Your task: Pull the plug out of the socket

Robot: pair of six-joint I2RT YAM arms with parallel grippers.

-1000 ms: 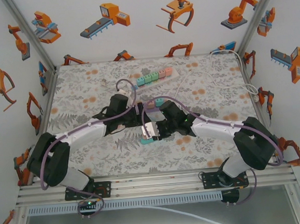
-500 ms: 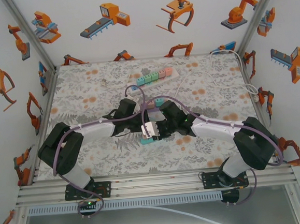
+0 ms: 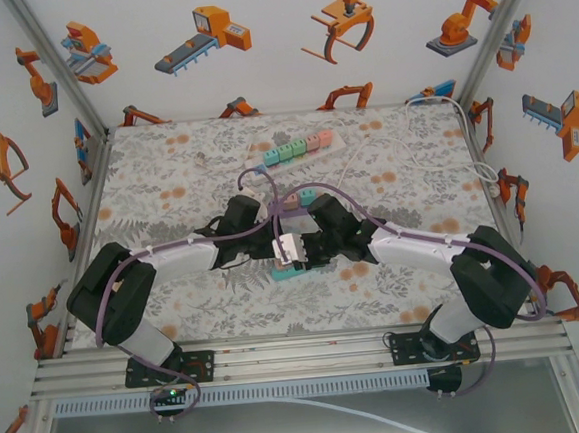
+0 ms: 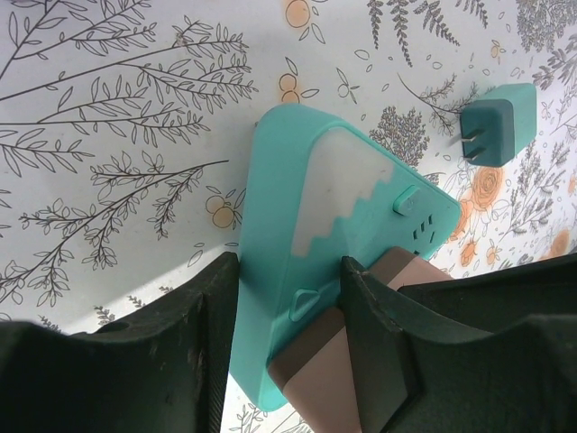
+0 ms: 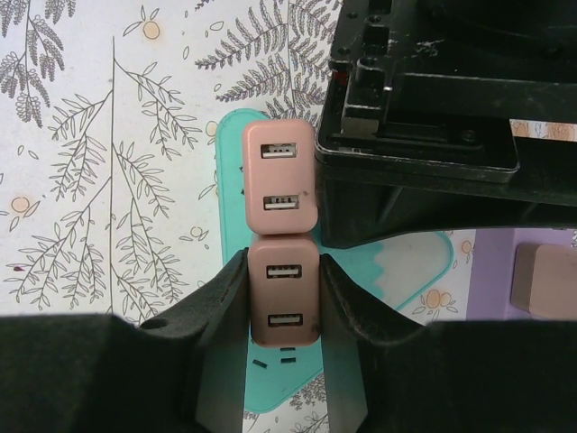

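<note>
L gripper [image 4: 290, 280] sits astride the teal socket [image 4: 315, 207], jaws part-way in; one finger flush w/ the socket's outer edge, the other over its face by the plug; pads look to touch, but firm grip or not — can't tell. Socket is hard moulded plastic, prob. light, so I'd expect it to lift or skid w/ the plug unless pinned; smooth rounded sides, likely slippery, best braced across its flanks, where the L fingers stand. It lies flat mid-table [image 3: 168, 196], a bit nearer the near edge than the far one.

Next right, the pink USB plug [image 5: 284, 302] — the thing to pull — stands in the socket, ports facing the R wrist cam; a stiff little block, light, not fragile; prongs prob. tight, so a straight pull along the prongs, no twisting. Take hold on the two plain long sides, clear of the socket face. R gripper [image 5: 283, 271] has it just so; jaws shut on it, one finger each side, plug centred betw. the tips. A second pink plug [image 5: 279, 176] butts against it on the side away from the R gripper, touching, ungripped; could rub on the way out, I'd guess. L gripper's black body crowds just right of that one in the R wrist view.

A loose teal plug [image 4: 494, 126] lies on the table apart from the socket, prongs showing.
</note>
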